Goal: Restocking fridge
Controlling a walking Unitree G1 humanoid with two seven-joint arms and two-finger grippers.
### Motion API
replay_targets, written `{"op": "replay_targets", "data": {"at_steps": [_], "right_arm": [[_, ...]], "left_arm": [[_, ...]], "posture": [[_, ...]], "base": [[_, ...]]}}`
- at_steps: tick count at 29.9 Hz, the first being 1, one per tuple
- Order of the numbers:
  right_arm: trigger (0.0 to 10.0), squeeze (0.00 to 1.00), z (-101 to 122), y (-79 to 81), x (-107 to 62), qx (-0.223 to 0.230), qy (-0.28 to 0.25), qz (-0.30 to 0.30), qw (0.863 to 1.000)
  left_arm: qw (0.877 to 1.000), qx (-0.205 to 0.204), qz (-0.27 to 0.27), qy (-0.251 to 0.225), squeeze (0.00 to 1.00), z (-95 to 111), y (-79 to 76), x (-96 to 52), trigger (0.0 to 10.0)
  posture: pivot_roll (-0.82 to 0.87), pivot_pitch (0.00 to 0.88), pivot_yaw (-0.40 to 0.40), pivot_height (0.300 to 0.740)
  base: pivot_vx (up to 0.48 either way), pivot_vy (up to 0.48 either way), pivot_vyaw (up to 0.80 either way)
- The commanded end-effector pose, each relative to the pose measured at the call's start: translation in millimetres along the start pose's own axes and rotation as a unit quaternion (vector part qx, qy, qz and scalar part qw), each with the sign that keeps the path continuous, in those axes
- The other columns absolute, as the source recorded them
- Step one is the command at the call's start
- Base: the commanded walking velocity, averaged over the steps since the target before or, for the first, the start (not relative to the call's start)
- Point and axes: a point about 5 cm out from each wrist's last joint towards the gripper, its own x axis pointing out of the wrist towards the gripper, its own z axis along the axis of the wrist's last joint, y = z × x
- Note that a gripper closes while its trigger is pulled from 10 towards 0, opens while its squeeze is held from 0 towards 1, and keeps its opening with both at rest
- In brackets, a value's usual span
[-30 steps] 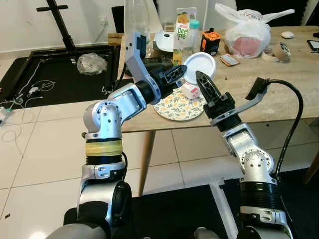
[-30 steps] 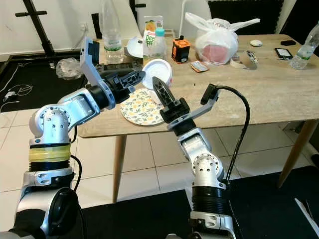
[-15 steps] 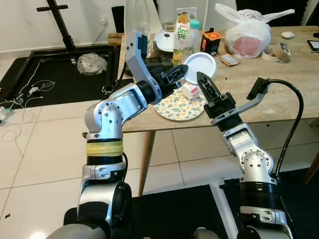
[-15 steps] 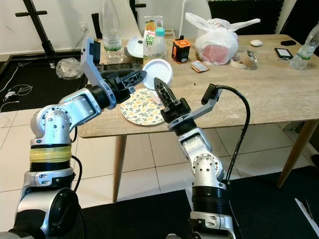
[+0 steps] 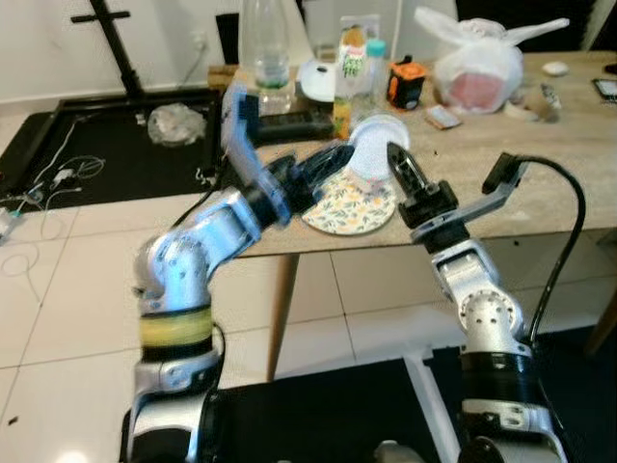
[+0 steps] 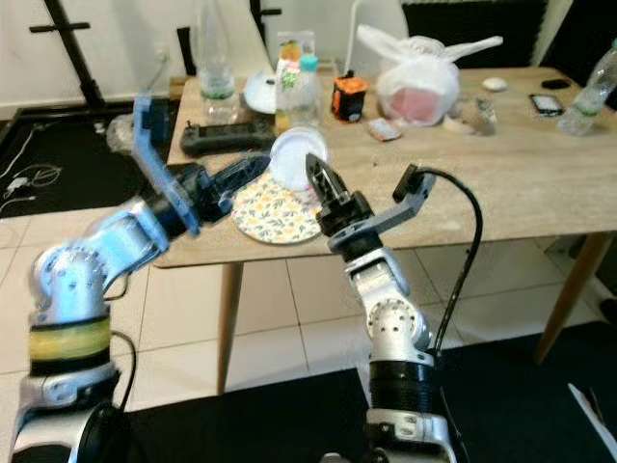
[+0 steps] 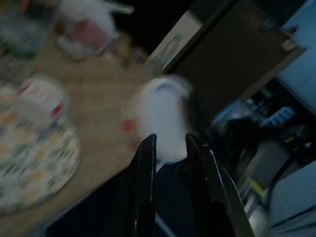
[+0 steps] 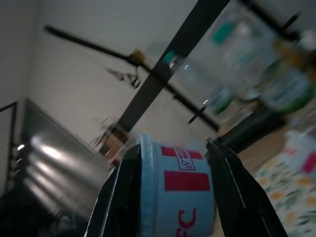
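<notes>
My right gripper [image 5: 393, 162] is shut on a white tub with red lettering [image 8: 177, 185], holding it tilted above the far rim of the floral plate [image 6: 275, 210]. The tub's round white face [image 6: 297, 154] turns up toward my head. My left gripper [image 5: 323, 172] is blurred with motion and reaches over the plate's left side, close beside the held tub. In the left wrist view its fingers [image 7: 146, 163] stand a little apart with nothing between them. Beyond them are the white tub [image 7: 163, 116] and a second small tub [image 7: 39, 96] on the plate.
The wooden table [image 5: 540, 183] carries a juice carton [image 5: 351, 60], a clear water bottle [image 5: 264, 43], a black controller [image 5: 289, 123], an orange-and-black box [image 5: 406, 83] and a white plastic bag [image 5: 477, 63]. A black stand and mat [image 5: 106, 145] lie on the tiled floor at left.
My left arm has swung down and leftward and is now blurred. The right gripper has moved the tub slightly. The head view has stayed still.
</notes>
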Motion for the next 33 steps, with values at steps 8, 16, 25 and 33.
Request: {"op": "replay_targets", "data": {"at_steps": [8, 16, 25, 33], "right_arm": [[10.0, 0.0, 15, -27.5, -18.7, -0.007, -0.021, -0.067, 0.997], [10.0, 0.0, 10, -38.8, -10.1, 0.054, -0.051, -0.116, 0.99], [10.0, 0.0, 20, -54.0, -30.7, 0.165, -0.142, -0.136, 0.966], [10.0, 0.0, 18, -63.8, -50.4, 0.125, -0.145, -0.166, 0.967]], "left_arm": [[0.994, -0.015, 0.094, 0.046, 0.0, -30, 22.2, -4.8, 10.0], [0.99, 0.004, 0.12, 0.07, 0.0, -43, 22.9, -0.1, 10.0], [0.948, 0.107, 0.278, 0.114, 0.0, -61, 63.5, -24.0, 10.0], [0.921, 0.15, 0.32, 0.164, 0.0, -86, 78.5, -54.8, 10.0]], "posture": [[0.02, 0.047, -0.02, 0.74], [0.03, 0.05, -0.016, 0.74], [0.04, 0.057, -0.008, 0.74], [0.06, 0.057, -0.02, 0.74]], "base": [[0.0, 0.0, 0.0], [0.0, 0.0, 0.0], [0.0, 0.0, 0.0], [0.0, 0.0, 0.0]]}}
